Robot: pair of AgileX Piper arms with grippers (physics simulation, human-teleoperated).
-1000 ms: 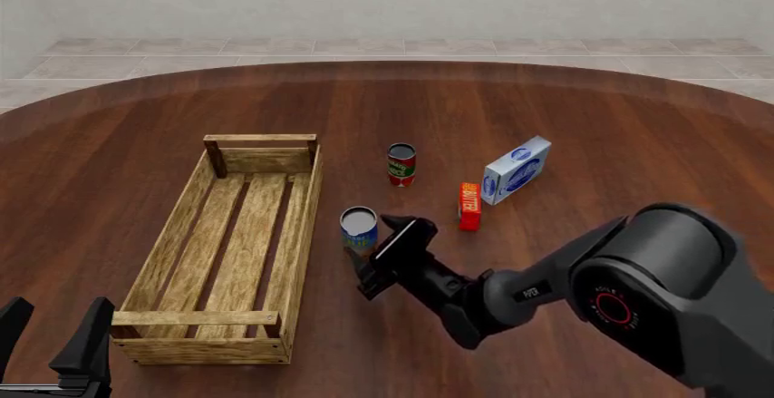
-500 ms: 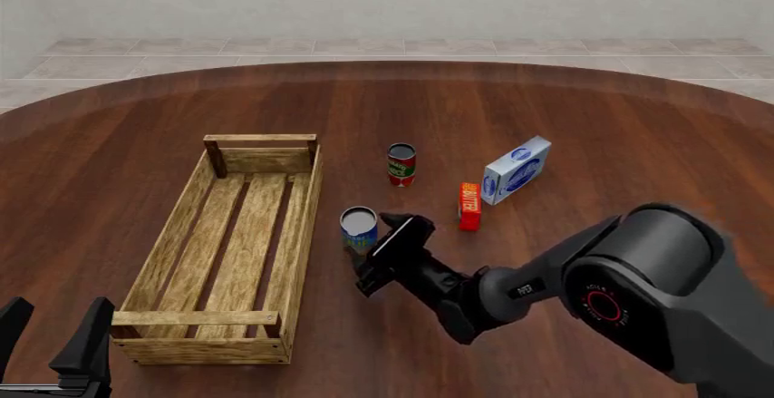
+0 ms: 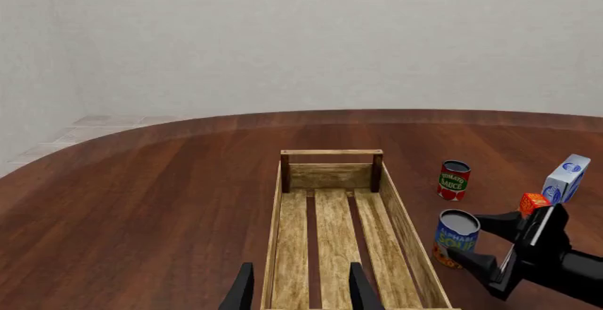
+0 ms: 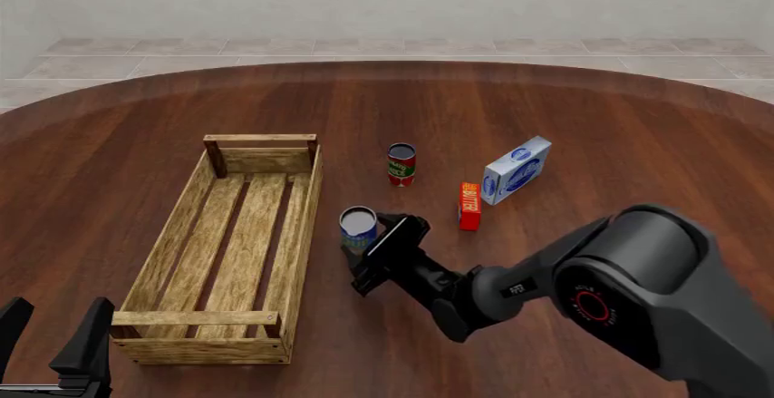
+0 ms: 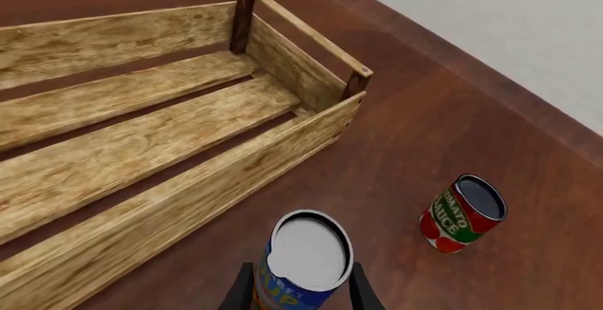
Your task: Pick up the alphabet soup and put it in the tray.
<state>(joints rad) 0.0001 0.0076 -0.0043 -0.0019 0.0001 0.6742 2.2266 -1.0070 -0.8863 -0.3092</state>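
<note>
Alphabet soup [image 4: 358, 226] upright on worktop [image 4: 581, 126], centre of front frame, just right of tray [image 4: 303, 235], outside it. Right pincer [image 4: 377, 255] spread around can, one finger each side in right wrist view [image 5: 299, 292]; contact with label not clear, can still resting on worktop. Tray lower left of front frame, long axis running away from camera. Left pincer [image 4: 54, 344] bottom left corner, released, holding nothing, at tray's near end. Red-and-green can [image 4: 401, 164], orange box [image 4: 469, 206], blue-white carton [image 4: 517, 169] right of centre, apart from soup.
</note>
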